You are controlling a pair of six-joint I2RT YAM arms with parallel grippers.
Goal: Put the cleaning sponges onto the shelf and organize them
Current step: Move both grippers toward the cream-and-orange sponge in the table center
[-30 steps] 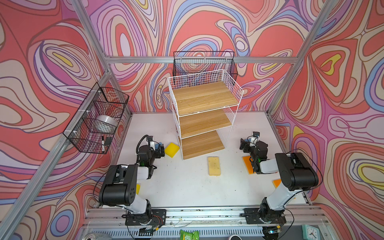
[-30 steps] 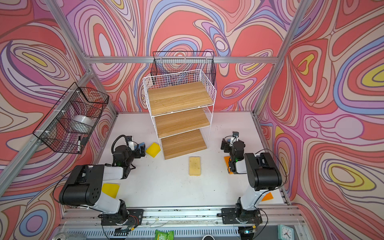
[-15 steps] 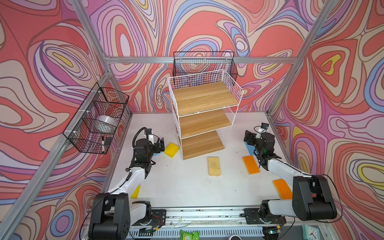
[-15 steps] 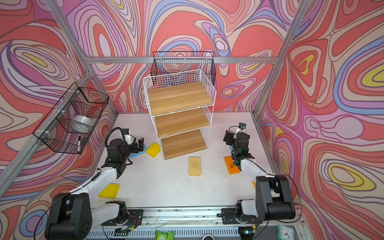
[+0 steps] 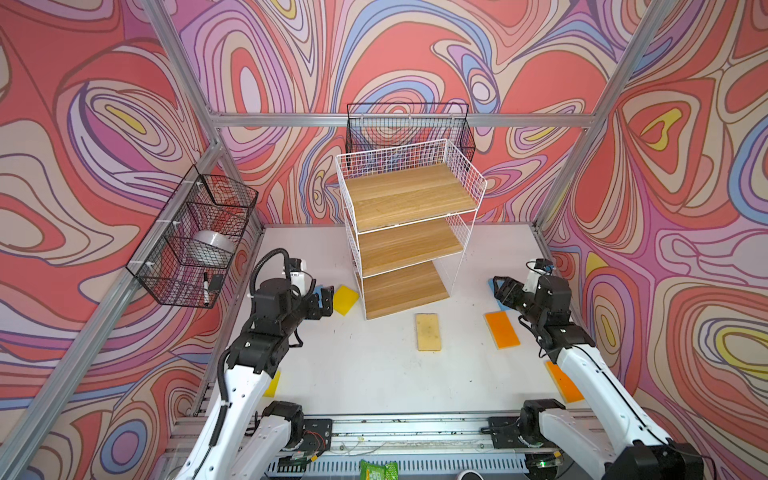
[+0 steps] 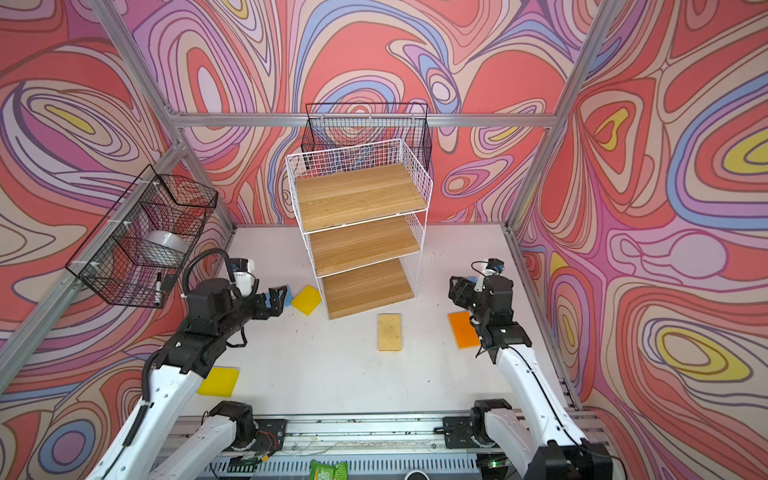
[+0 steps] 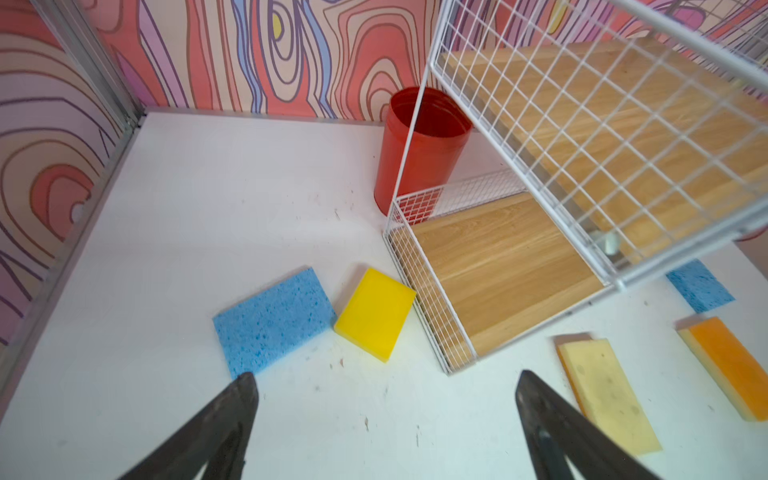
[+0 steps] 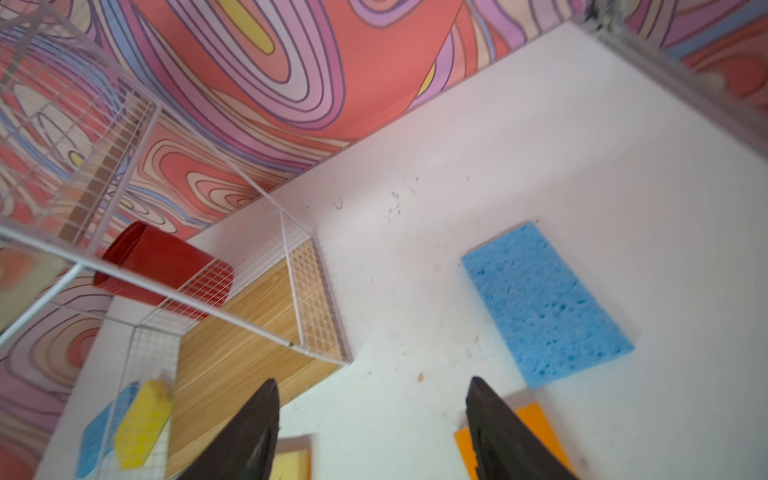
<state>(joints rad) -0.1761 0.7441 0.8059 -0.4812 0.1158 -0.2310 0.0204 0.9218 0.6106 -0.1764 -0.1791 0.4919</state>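
Finding: all 7 cleaning sponges lie flat on the worktop (image 5: 374,365) and the 3 boards of the shelf (image 5: 409,195) are bare, so I judge the task barely begun. The left hand (image 7: 386,384) is empty, its jaws spread wide above the worktop. Its nearest candidate, a blue sponge (image 7: 272,320), lies just ahead of it but off centre. The sponge's near corner sits at the tip of the finger (image 7: 224,424) farther from the shelf, and the rest of the pad runs forward from there. Its long axis crosses the hand's closing line at a slant. In my judgement the wrist needs turning, and the hand shifting toward that finger, before a clean pinch across the short side. A yellow sponge (image 7: 376,313) lies just beside the blue one, close against the shelf's foot. The right hand (image 8: 372,384) is also empty, its jaws apart but less widely. The second blue sponge (image 8: 544,303) lies ahead of it, outside its finger (image 8: 498,428) farther from the shelf, with the long axis running obliquely away. An orange sponge (image 5: 502,329) lies nearer, on that same side. Each blue sponge is plainly nearer the hand on its own side. The cream-faced sponge (image 5: 428,331) lies between the 2 arms, apart from both.
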